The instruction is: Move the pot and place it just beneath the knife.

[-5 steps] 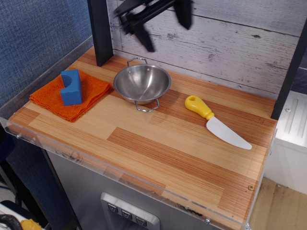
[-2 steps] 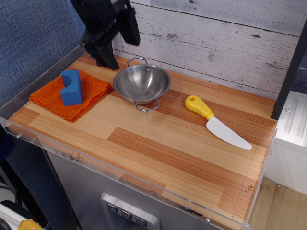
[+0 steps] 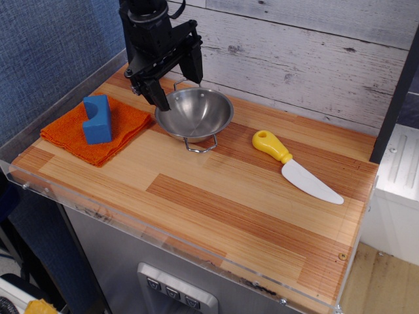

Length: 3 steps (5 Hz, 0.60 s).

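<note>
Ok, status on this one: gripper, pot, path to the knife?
Gripper open, over the pot's back-left rim, no grasp. Pot on the table, left of the knife. Wood below the knife bare.

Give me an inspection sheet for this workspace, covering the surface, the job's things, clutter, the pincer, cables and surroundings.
Surface: wooden tabletop with a clear plastic front edge.
Job's things: the pot stands upright at the back, empty; the knife lies flat to its right, apart from it, yellow handle toward the pot. Spot below the knife is bare wood.
Clutter: orange cloth at the left with a blue block on it.
Pincer: pincer open, hanging over the pot's back-left rim, holding nothing; contact cannot be told.
Cables: one dark cable looping at the arm's top.
Surroundings: whitewashed plank wall behind, blue fabric panel at left, grey cabinet with buttons below.
</note>
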### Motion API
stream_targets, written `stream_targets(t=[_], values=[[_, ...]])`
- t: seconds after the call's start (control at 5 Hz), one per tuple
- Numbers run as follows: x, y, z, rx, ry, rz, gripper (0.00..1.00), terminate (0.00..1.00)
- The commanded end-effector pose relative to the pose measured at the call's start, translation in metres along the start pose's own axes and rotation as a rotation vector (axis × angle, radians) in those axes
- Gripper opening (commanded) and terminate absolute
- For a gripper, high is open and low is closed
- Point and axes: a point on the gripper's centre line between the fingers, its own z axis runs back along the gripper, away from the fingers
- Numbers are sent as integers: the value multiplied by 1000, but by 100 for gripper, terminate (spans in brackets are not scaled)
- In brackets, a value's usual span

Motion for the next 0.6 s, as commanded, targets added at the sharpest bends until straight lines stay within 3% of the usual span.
stream_targets(t=[0.0,0.4], values=[[2,8,13,-1,-75,-150,100,0],[6,31,10,34,-72,-133,100,0]])
